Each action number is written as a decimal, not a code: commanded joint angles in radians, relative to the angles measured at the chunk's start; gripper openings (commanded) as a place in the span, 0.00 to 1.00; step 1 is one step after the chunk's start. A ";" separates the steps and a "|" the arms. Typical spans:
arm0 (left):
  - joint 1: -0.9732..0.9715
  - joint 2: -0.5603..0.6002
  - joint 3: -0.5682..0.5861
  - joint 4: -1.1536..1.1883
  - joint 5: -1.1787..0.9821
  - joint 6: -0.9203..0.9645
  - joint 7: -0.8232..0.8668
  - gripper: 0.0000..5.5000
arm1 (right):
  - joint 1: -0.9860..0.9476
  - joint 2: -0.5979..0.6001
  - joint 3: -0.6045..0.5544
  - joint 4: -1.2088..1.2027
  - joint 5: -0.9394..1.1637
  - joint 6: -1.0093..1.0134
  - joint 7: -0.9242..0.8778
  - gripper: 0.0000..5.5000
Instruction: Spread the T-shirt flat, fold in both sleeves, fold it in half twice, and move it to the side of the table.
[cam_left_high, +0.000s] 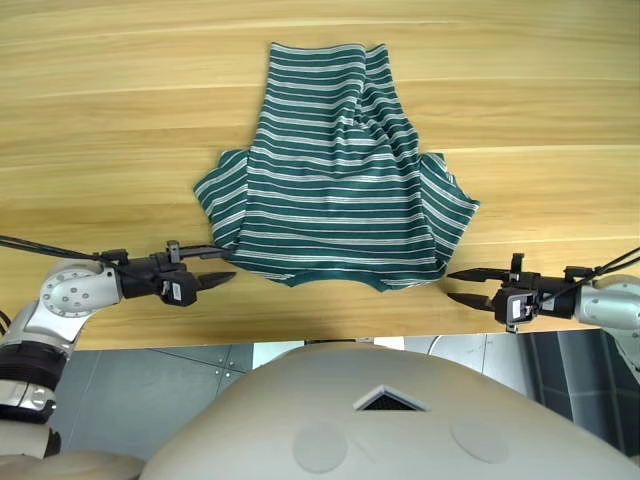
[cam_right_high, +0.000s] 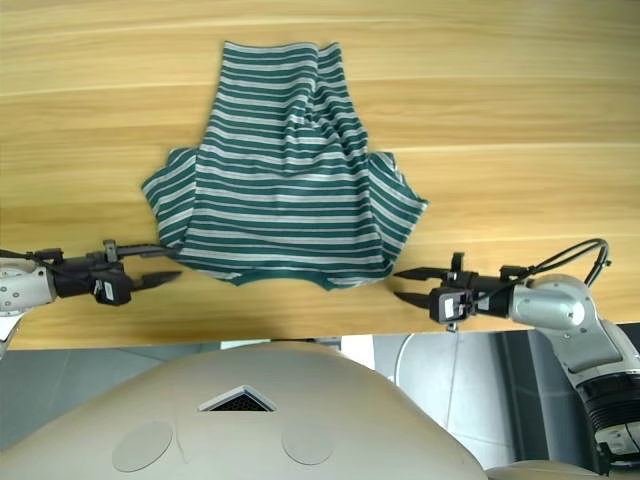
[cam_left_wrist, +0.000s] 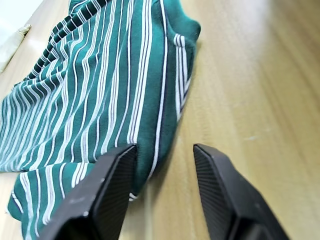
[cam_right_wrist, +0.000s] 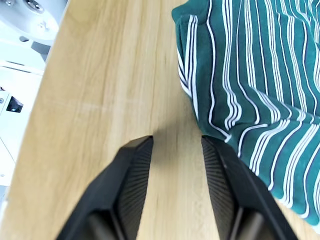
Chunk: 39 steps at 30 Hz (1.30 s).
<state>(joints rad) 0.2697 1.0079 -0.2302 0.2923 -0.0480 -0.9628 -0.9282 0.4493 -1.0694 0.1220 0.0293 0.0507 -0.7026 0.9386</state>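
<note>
The spreading step is judged to be in hand, and it would be done well if each near corner of the T-shirt (cam_left_high: 340, 190) were pinched low against the desk (cam_left_high: 100, 120) and then drawn outward and toward the near edge, evenly on both sides. That way the raised fold running up the middle would be pulled out rather than shifted to one side. The left hand (cam_left_high: 228, 278) is held with its jaws parted to a moderate gap and nothing is gripped. In the left wrist view one finger (cam_left_wrist: 107, 182) is seen at the very edge of the folded corner, seemingly touching it, while the other lies over bare wood. The right hand (cam_left_high: 452, 285) is likewise open and empty, with one finger (cam_right_wrist: 220, 175) just beside the opposite corner; contact there cannot be made out. The T-shirt is laid at the middle of the desk, collar toward the near edge and hem away, with both sleeves bunched at its sides and the body wrinkled.
</note>
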 joint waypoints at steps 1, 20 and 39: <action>0.052 0.072 0.015 -0.080 -0.181 -0.011 -0.063 0.49 | 0.059 -0.061 -0.122 -0.013 0.112 -0.048 0.025 0.44; -0.603 -0.196 -0.024 0.556 0.353 -0.052 0.146 0.15 | -1.166 0.515 0.136 0.819 -0.416 0.239 -0.492 0.00; -0.604 -0.083 -0.164 0.541 0.566 -0.010 0.254 0.00 | -1.408 0.855 0.217 1.326 -0.502 0.440 -0.530 0.00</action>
<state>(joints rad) -0.3553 0.9247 -0.3540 0.8170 0.4479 -1.0113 -0.6616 -0.9640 -0.2228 0.3544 1.3442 -0.4645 -0.2821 0.3956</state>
